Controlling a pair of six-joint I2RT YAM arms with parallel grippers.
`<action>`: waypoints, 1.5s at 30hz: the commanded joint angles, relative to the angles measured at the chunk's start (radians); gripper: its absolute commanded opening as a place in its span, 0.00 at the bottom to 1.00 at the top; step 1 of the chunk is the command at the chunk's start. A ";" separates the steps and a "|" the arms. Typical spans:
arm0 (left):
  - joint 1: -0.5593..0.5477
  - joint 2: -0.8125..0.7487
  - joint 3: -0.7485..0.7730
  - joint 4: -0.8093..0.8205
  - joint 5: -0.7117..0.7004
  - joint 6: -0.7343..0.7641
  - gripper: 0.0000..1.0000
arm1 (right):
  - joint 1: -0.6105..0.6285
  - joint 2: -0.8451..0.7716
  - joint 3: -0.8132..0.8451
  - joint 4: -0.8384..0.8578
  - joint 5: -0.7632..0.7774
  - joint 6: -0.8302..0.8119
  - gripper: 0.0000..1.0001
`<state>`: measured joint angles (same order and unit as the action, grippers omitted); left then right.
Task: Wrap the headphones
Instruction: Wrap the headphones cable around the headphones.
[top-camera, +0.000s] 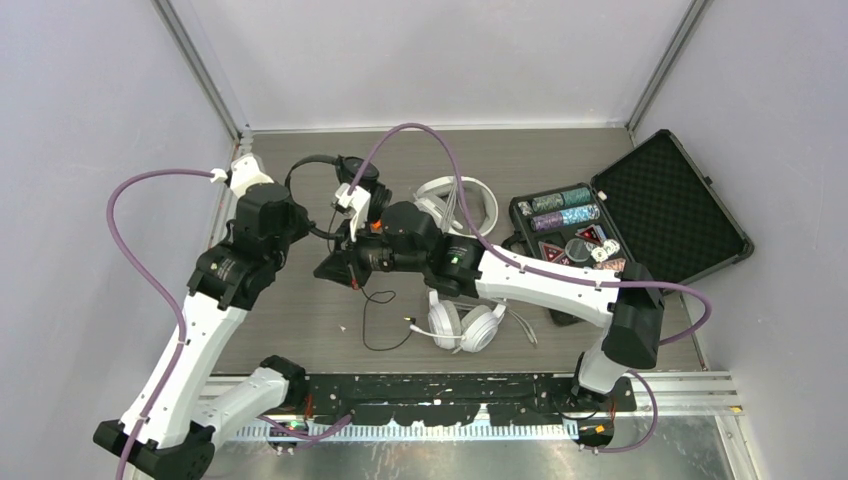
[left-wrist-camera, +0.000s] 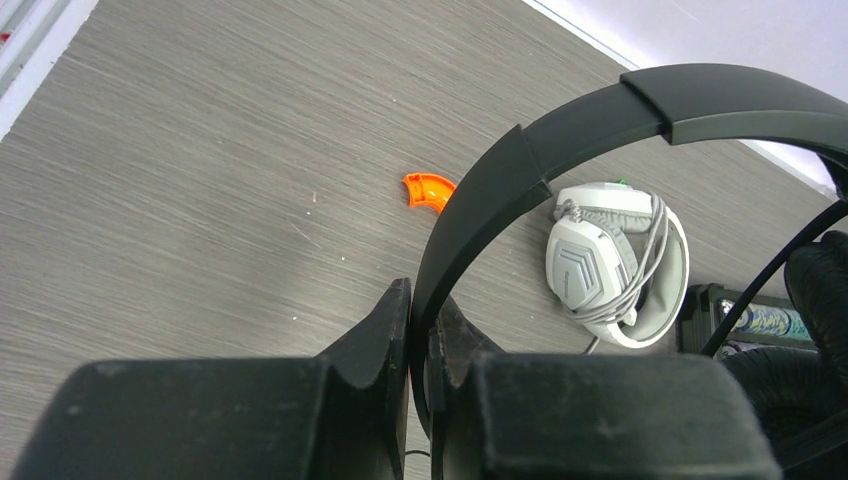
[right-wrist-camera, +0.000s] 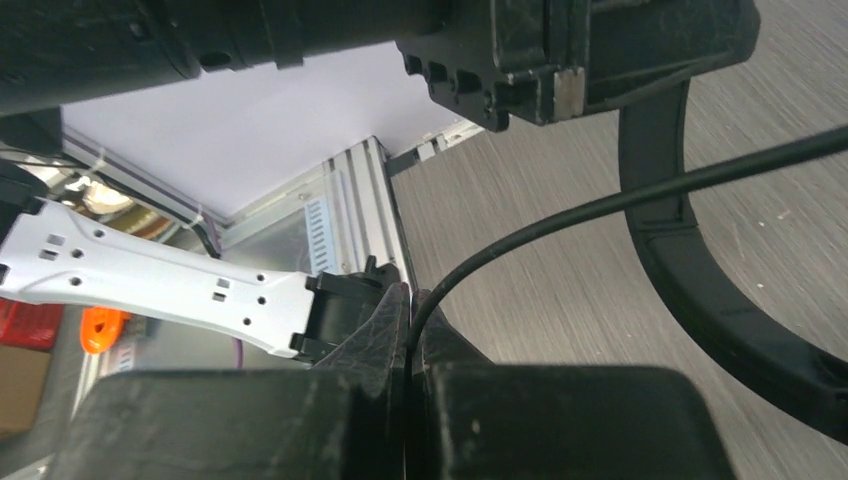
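The left tool (left-wrist-camera: 424, 318) clamps the stiff band of the small black plastic headphones (left-wrist-camera: 600, 110); the right tool (right-wrist-camera: 408, 305) pinches their thin black cord (right-wrist-camera: 620, 200), which looks limp and slip-prone

The left gripper (left-wrist-camera: 421, 335) clamps the black headband (left-wrist-camera: 560, 130) between its fingertips; the right gripper (right-wrist-camera: 408, 325), close beside, pinches the black cord (right-wrist-camera: 620, 200).

A robot lab cell: plain white walls (top-camera: 430, 60), aluminium corner posts (top-camera: 198, 70), wood-grain table (top-camera: 300, 340) with a bolted mounting rail (top-camera: 450, 385).
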<state>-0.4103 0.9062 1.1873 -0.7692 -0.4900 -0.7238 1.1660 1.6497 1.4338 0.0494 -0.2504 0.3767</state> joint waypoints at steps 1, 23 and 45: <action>0.003 -0.010 0.020 0.091 -0.011 -0.034 0.00 | 0.007 -0.010 0.032 -0.083 0.058 -0.088 0.01; 0.016 0.000 0.127 0.054 0.149 -0.058 0.00 | 0.007 -0.183 -0.297 0.047 0.140 -0.324 0.14; 0.016 -0.016 0.176 -0.004 0.210 -0.071 0.00 | -0.017 -0.133 -0.527 0.374 0.090 -0.520 0.35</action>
<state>-0.3988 0.9119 1.3125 -0.8059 -0.3023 -0.7609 1.1580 1.4998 0.9707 0.2104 -0.1566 -0.0731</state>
